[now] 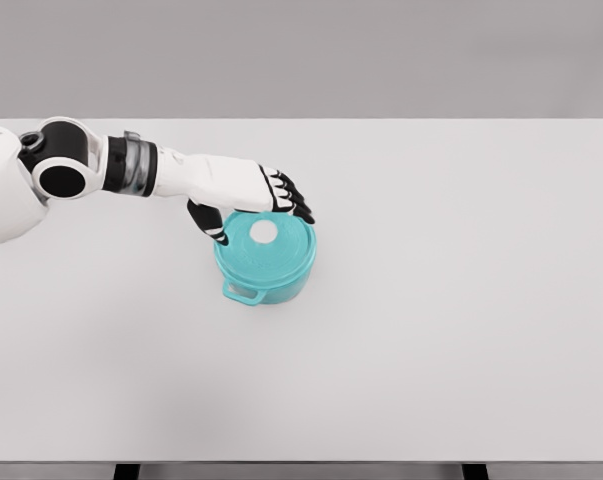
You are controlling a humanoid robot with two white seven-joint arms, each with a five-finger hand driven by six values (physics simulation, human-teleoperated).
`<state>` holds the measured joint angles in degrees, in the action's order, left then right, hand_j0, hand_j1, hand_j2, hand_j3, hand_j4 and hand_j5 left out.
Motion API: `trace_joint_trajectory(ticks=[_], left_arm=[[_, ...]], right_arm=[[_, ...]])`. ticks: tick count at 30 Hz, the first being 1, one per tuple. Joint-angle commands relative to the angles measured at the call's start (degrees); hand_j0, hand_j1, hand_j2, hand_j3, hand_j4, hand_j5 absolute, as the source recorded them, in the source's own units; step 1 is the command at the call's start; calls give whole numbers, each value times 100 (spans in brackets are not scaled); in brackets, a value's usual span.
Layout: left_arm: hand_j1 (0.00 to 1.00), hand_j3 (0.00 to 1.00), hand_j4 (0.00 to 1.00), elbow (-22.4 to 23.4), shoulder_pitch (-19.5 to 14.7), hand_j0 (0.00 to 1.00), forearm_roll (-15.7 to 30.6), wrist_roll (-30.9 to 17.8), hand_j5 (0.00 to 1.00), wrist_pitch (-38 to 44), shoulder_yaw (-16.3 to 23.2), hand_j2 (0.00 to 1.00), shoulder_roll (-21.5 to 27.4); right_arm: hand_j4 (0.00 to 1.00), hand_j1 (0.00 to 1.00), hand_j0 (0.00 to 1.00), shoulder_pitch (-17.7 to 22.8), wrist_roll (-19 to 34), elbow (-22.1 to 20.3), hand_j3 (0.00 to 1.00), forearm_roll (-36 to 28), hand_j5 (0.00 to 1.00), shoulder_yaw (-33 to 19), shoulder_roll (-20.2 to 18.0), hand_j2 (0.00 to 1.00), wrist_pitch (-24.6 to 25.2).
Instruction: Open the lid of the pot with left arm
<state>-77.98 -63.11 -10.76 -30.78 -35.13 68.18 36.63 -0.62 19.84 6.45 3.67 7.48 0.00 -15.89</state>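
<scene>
Head view: pot [266, 266] sat left of frame centre on the table [461, 330], teal, lid [268, 243] on, white knob [264, 231] at lid centre. One side handle showed at lower left of the pot.

Risks, my read: left hand [251, 200] was over the lid's upper-left edge, not centred on the knob. If it closed there, fingers would likely pinch the rim or slip off the knob, and the lid could tilt and drop back. Thumb hung down the pot's left side, so a sideways pull could drag or tip the whole pot instead of lifting the lid. Contact between fingers and lid wasn't clear from this angle.

Pose: left arm came in from upper left, forearm nearly horizontal, wrist roughly straight. Fingers [293, 200] were bent down over the lid's upper edge, thumb [211, 222] spread apart to the lower left. Hand was partly curled but gripped nothing that I could see; knob was fully visible and untouched. Lid not yet lifted.

Right arm wasn't in frame.
</scene>
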Motion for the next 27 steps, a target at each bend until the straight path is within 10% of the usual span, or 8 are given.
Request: trace_joint_trajectory(ticks=[1, 12, 27], left_arm=[[100, 100, 100, 2, 0, 100, -58, 2, 100, 13, 11, 100, -6], [51, 51, 51, -77, 62, 51, -6, 19, 51, 13, 46, 51, 37], [44, 44, 44, -288, -97, 44, 258, 28, 44, 13, -174, 44, 1259]], right_arm=[[100, 100, 100, 0, 2, 5, 100, 2, 100, -1, 0, 100, -2], [100, 100, 100, 0, 2, -4, 100, 2, 100, -1, 0, 100, -2], [100, 100, 100, 0, 2, -4, 100, 2, 100, -1, 0, 100, -2]])
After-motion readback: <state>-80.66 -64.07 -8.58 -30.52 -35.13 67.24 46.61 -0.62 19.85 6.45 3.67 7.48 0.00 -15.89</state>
